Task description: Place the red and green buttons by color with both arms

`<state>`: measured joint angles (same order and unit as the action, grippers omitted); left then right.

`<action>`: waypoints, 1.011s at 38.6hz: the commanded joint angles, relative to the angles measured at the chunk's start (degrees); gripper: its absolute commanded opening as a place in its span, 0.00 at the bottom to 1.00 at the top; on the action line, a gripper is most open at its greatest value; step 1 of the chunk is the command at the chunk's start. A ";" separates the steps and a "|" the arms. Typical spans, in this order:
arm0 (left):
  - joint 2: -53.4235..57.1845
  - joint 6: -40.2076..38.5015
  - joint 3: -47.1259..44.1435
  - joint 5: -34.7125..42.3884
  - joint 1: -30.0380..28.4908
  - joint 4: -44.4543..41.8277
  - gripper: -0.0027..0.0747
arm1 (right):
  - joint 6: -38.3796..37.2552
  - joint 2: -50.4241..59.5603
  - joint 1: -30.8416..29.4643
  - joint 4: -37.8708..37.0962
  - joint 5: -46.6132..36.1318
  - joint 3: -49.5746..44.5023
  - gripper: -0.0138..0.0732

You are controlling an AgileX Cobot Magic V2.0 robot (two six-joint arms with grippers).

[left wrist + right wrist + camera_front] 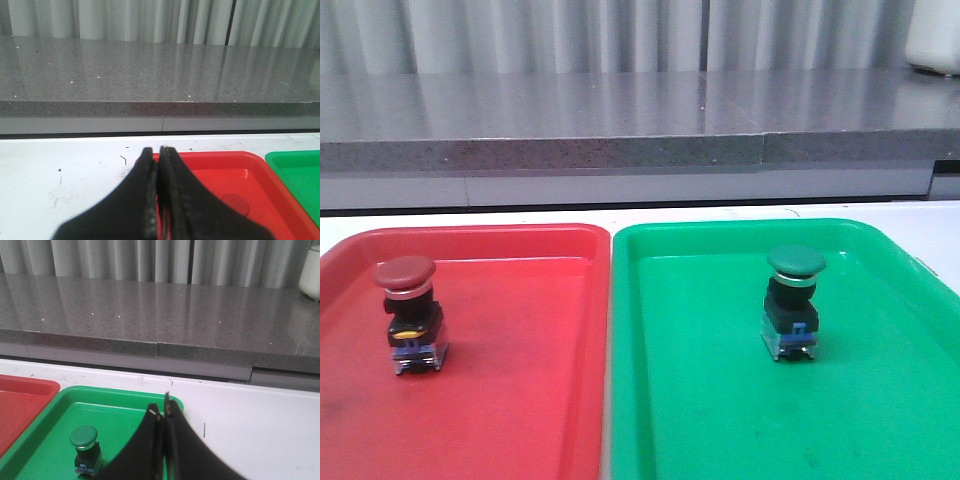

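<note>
1. Red button (410,312): upright in red tray (520,400), toward left edge of worktop (65,165). Green button (793,300): upright in green tray (720,420), toward right edge.
2. Handling, judged: light, rigid, top-heavy; smooth domed caps likely slippery. Grip across the black body below the collar.
3. Count: two buttons, two trays.
4. Left tool (158,152): fingers pressed together, empty. Right tool (161,412): likewise closed, empty.
</note>
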<state>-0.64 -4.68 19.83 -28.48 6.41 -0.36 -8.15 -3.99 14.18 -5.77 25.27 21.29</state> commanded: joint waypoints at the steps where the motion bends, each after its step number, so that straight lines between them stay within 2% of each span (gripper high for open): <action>1: -0.61 -0.59 1.48 4.70 -0.19 0.36 0.01 | 0.33 -0.63 -0.38 -0.71 -4.51 1.34 0.08; 28: -0.61 -0.59 1.48 4.70 -0.19 0.36 0.01 | 0.33 -0.63 -0.38 -0.71 -4.51 1.34 0.08; 39: 2.00 -0.59 -7.26 12.55 -3.81 0.36 0.01 | 0.33 -0.62 -0.33 -0.71 -4.51 1.34 0.08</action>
<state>0.29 -4.68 13.49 -23.00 3.89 0.00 -8.15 -3.99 14.18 -5.77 25.27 21.19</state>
